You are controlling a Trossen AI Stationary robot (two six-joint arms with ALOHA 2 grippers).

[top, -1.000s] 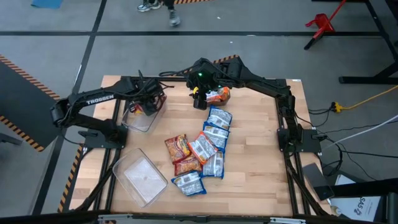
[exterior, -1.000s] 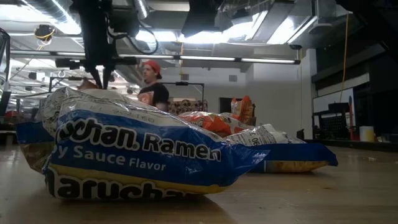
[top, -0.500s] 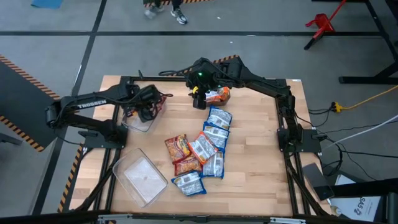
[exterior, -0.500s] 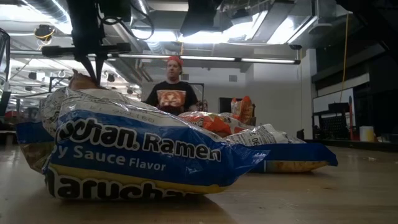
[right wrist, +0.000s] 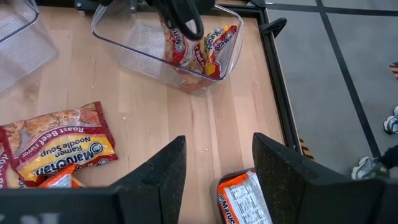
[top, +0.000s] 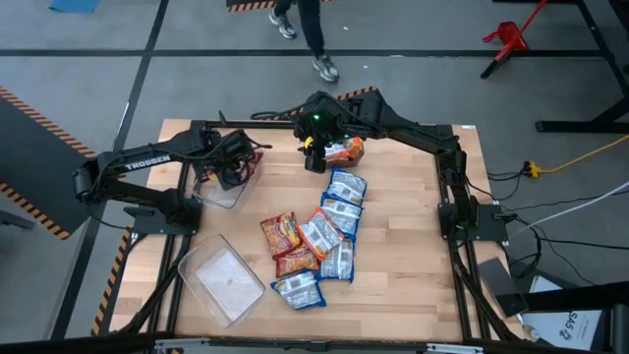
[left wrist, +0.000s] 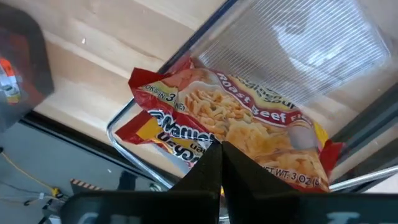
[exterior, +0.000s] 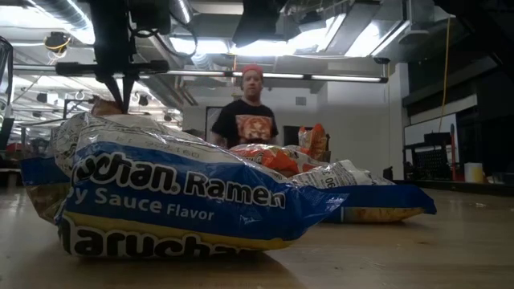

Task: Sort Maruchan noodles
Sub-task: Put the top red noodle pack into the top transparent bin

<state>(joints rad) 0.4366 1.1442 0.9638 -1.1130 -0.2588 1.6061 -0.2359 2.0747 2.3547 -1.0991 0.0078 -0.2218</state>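
Upper left of the high view: left gripper [top: 234, 169] is pinched on a red beef packet [left wrist: 230, 127], dangling it over the bin [top: 224, 187] so it should drop in with the other reds. Right gripper [top: 314, 157] hovers top centre, fingers part open, straddling an orange packet [top: 346, 150], likely next. Remaining packets [top: 319, 236] are piled mid-table. Second bin [top: 224, 280], lower left, holds nothing.
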